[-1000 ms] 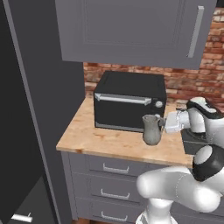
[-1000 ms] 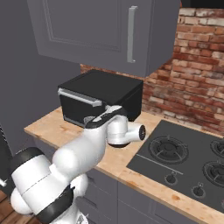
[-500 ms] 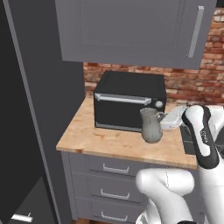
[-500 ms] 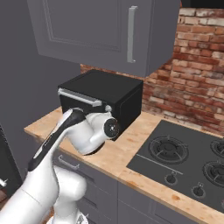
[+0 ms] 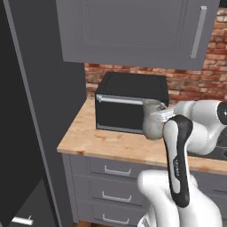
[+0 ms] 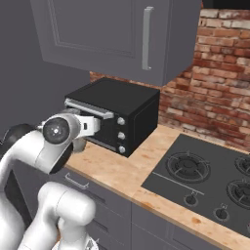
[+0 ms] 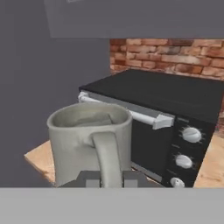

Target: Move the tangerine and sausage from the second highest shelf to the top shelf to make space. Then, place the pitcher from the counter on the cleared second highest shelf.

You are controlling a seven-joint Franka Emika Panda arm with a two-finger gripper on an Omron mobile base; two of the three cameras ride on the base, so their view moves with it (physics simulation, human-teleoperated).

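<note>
The dull grey pitcher [image 5: 152, 120] hangs just above the light wooden counter [image 5: 106, 142], in front of the black microwave. My gripper [image 5: 163, 116] is shut on its handle from the right side. In the hand view the pitcher [image 7: 87, 142] sits close up, its handle [image 7: 107, 157] running down between my fingertips [image 7: 130, 179], and its inside looks empty. In the right base view my arm covers most of the pitcher [image 6: 79, 145]. The tangerine, the sausage and both shelves are out of view.
The black microwave [image 5: 129, 103] stands right behind the pitcher, its knobs [image 7: 191, 134] on the right. A grey wall cabinet [image 5: 133, 31] hangs overhead. A tall dark fridge panel [image 5: 48, 111] rises at the left, a black hob [image 6: 197, 178] lies to the right, and drawers [image 5: 111, 170] sit below.
The pitcher has risen a little with my gripper. My arm has folded, and its forearm now stands upright in front of the drawers. The base has stayed put.
</note>
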